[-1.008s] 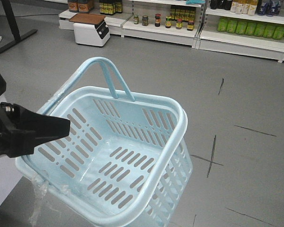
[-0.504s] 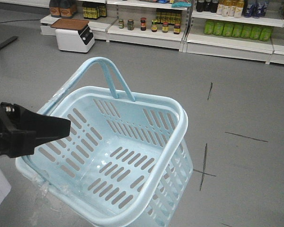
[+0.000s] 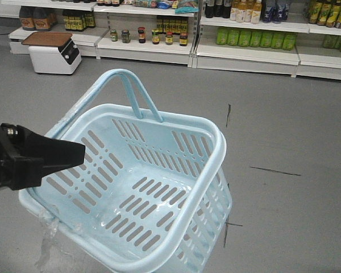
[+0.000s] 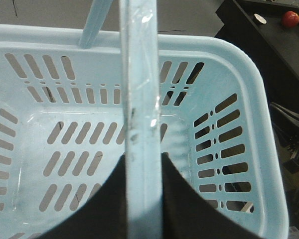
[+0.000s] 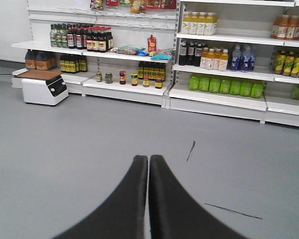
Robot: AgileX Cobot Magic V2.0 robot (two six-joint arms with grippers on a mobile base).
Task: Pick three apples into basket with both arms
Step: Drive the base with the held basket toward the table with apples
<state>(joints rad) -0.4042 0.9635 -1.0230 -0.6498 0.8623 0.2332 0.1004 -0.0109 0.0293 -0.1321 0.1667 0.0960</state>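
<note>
Basket (image 3: 215, 149) tilted above floor (image 3: 284, 114), left hand (image 4: 142, 162) pinching its handle (image 4: 138, 74), right hand (image 5: 148, 160) pressed together, level, facing shelves (image 5: 219, 94)

Basket (image 3: 215, 149) before the shelves (image 3: 244, 50); left gripper (image 4: 142, 167) around its handle (image 4: 138, 74).

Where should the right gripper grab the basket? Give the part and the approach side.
Probably the top bend of the raised hoop handle, coming down from above with the jaws across the bar. It is thin and stands clear of the rim, and the left gripper clamps a handle at the left of the basket.
</note>
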